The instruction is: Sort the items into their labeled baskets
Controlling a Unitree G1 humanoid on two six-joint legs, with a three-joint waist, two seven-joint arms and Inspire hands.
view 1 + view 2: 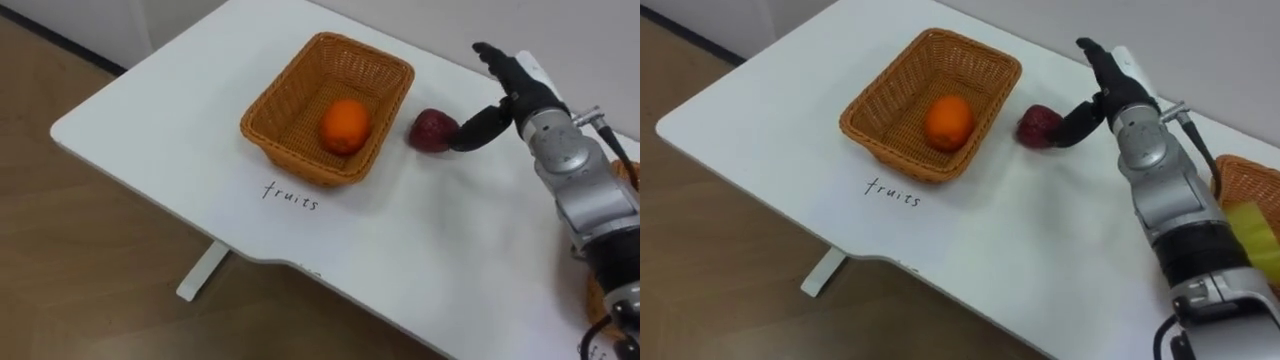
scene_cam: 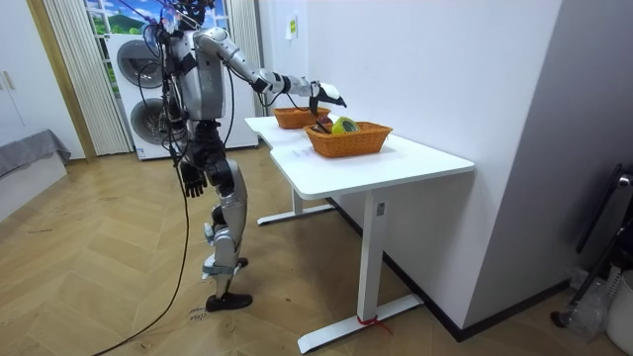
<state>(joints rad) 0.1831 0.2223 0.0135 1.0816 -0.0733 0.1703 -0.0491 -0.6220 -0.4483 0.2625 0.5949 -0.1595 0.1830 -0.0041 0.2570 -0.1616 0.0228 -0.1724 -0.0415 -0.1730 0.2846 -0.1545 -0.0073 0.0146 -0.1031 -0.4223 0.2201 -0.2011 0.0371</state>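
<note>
White desk top (image 1: pixel 150 150) carries the work. Right hand (image 1: pixel 515 92): fingers straight and spread, nothing gripped. Its thumb (image 1: pixel 478 130) rests against a dark red fruit (image 1: pixel 432 131), which lies on the desk just beside the fruit basket (image 1: pixel 275 95). Basket contents: one orange (image 1: pixel 345 125). A second basket (image 1: pixel 1240 180) sits further right. Left hand (image 2: pixel 192 181) hangs beside the hip.

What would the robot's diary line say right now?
right hand: open, thumb at red fruit | red fruit: on table beside fruit basket | orange: in fruit basket | left hand: hangs at side
</note>
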